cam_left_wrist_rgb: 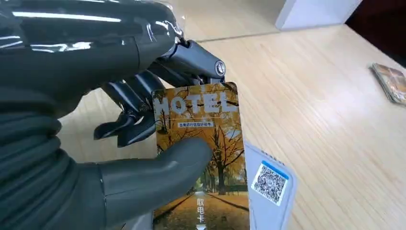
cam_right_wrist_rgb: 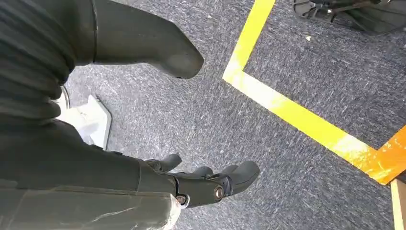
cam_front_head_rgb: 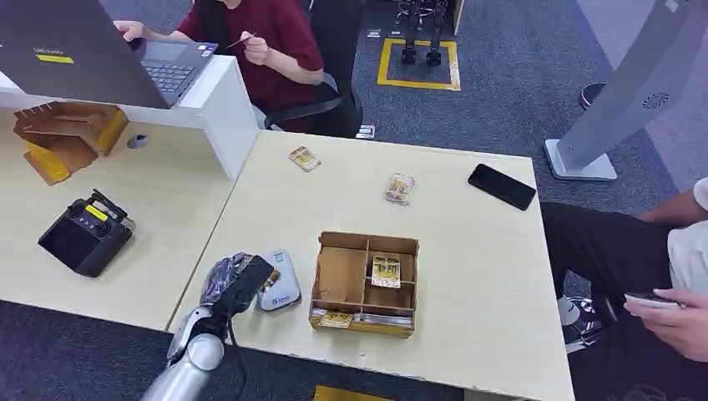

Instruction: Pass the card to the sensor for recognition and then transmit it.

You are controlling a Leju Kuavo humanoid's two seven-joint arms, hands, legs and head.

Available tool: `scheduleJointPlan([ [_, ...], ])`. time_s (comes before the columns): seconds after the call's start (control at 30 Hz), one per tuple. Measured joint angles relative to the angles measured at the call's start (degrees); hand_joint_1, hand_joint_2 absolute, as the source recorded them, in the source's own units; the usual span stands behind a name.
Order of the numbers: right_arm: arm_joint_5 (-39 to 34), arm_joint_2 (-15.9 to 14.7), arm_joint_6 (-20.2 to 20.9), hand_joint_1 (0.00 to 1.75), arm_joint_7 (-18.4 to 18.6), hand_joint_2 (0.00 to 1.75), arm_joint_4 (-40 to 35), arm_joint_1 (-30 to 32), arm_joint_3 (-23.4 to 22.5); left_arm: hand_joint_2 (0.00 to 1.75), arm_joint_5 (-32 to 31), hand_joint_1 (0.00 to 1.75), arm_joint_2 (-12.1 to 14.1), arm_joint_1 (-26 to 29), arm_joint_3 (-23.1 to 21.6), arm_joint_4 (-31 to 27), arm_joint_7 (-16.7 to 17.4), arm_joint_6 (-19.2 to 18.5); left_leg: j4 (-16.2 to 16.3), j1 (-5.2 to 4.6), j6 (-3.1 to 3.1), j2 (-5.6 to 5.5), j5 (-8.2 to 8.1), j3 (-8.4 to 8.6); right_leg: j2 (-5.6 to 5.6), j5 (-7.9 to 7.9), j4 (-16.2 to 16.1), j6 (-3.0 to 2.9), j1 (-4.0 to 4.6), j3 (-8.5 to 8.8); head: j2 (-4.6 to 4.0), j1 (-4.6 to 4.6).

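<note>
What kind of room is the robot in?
Probably an office or a test lab: pale desks, a laptop someone is using, grey carpet with yellow tape, and a robot hand holding a hotel card.

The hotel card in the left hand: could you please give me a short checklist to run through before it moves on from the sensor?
1. Hotel card held between thumb and fingers of left hand: ok.
2. Card over the white sensor: ok.
3. Card actually read by sensor: cannot tell.
4. Right hand holds nothing, hanging over the carpet: ok.
5. Cardboard tray beside the sensor has a free compartment: ok.
</note>
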Motion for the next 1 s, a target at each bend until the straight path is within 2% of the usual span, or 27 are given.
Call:
scheduleJointPlan([
  [0.1,0.22,0.15,0.2,0.0,0.02,1.75,0.0,-0.04,-0.15,1.75,-4.76,1.75,-0.87,-0.61,-0.81,1.05,2.05,2.25,0.0,0.0,0.0,0.0,0.0,0.0,0.0,0.0,0.0,0.0,0.0,0.01,0.0,0.0],
  [0.3,0.96,0.15,0.63,0.0,0.07,1.75,0.0,-0.04,-0.15,1.75,-9.98,1.75,-2.28,-0.95,-1.03,1.99,2.99,4.52,0.0,0.0,0.0,0.0,0.0,0.0,0.0,0.0,0.0,0.0,0.0,0.02,0.0,0.0],
  [0.57,2.03,0.15,0.83,0.0,0.07,1.75,0.0,-0.04,-0.37,1.75,-12.06,1.75,-3.26,-0.91,-0.48,1.79,-1.12,7.21,0.0,0.0,0.0,0.0,0.0,0.0,0.0,0.0,0.01,0.0,0.0,0.02,0.0,-0.02],
  [0.73,3.04,0.15,0.83,0.0,-0.07,1.75,0.0,-0.04,-0.74,1.75,-3.42,1.75,-3.94,-0.48,0.74,-2.56,-9.01,7.49,0.0,0.01,0.0,-0.01,0.01,-0.01,0.0,0.0,0.02,0.0,0.0,0.02,0.0,0.0],
  [0.83,4.0,0.15,0.83,0.0,-0.07,1.75,0.0,-0.05,-1.05,1.75,6.07,1.75,-4.42,-0.49,1.77,-6.45,-12.88,7.23,0.0,0.01,0.0,0.0,0.01,-0.03,0.0,0.0,0.02,0.0,0.0,-0.01,0.0,-0.02],
  [0.9,4.54,0.15,0.83,0.0,-0.04,1.75,0.0,-0.04,-1.16,1.75,10.65,1.75,-4.57,-1.06,2.71,-9.41,-14.27,7.93,0.0,0.01,0.0,-0.01,0.01,-0.03,0.0,0.0,0.02,0.0,0.0,-0.01,0.0,0.0],
  [1.0,5.4,0.15,0.85,0.0,0.04,1.75,0.0,-0.08,-1.16,1.75,13.22,1.75,-4.59,-2.86,4.22,-12.32,-14.56,10.05,0.0,0.01,0.0,-0.01,0.01,-0.02,-0.01,0.0,0.02,0.0,0.0,-0.01,0.0,-0.02],
])
